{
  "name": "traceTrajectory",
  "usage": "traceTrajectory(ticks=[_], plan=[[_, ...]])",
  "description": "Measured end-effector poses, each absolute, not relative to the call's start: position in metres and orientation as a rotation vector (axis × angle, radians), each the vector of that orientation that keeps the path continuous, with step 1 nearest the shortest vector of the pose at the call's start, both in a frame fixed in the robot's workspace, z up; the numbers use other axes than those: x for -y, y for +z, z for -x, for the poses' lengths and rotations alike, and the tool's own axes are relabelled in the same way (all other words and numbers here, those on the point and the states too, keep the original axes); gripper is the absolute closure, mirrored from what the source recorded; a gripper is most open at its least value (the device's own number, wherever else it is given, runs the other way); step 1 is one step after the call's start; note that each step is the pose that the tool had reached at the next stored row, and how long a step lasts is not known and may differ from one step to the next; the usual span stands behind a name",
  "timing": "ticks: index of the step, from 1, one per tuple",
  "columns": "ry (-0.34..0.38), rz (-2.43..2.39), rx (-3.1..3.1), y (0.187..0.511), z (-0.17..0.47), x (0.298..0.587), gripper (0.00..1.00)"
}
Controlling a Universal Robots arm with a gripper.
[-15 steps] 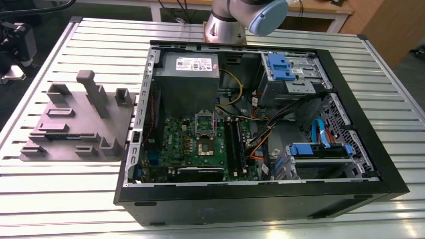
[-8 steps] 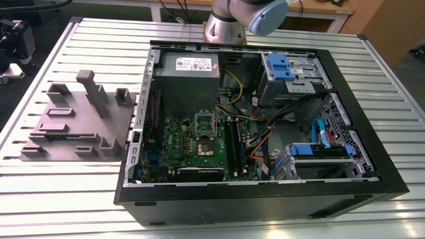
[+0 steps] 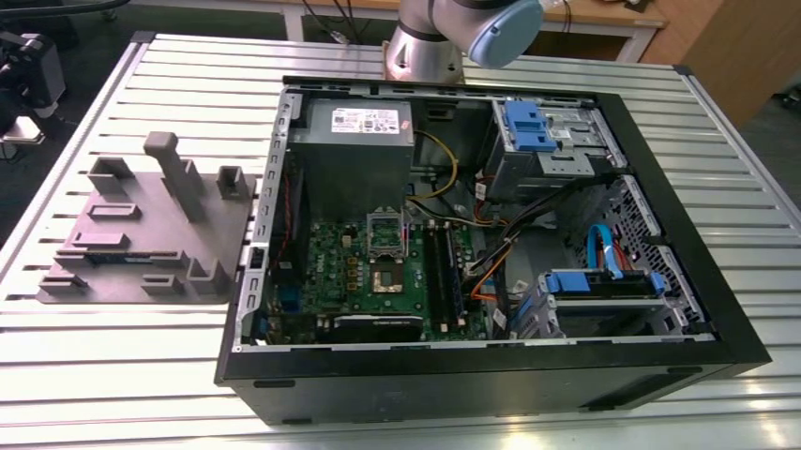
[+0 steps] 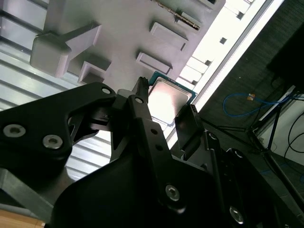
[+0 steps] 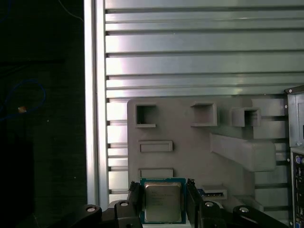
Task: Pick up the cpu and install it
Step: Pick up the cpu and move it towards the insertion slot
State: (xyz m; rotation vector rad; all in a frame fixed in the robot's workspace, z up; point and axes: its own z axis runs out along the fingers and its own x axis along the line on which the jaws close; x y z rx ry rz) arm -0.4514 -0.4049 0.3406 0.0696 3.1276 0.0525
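The cpu, a small square chip with a silver-grey top and a green rim, sits between the two black fingers of my gripper, which is shut on its edges. In the second wrist view the cpu shows again inside the gripper. It hangs well above the grey parts fixture, close to the fixture's edge by the table rim. The open computer case holds the green motherboard with its bare socket and raised silver bracket.
The grey fixture with upright posts lies on the slatted metal table at the exterior view's left of the case. A grey power supply, blue drive bays and loose cables crowd the case. The arm's base stands behind it.
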Motion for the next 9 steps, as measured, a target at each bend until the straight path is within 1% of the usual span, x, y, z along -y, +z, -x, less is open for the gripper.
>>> traceTrajectory(ticks=[9], plan=[[0.052,-0.070,-3.128,0.3443,0.4514,0.4049,0.53]])
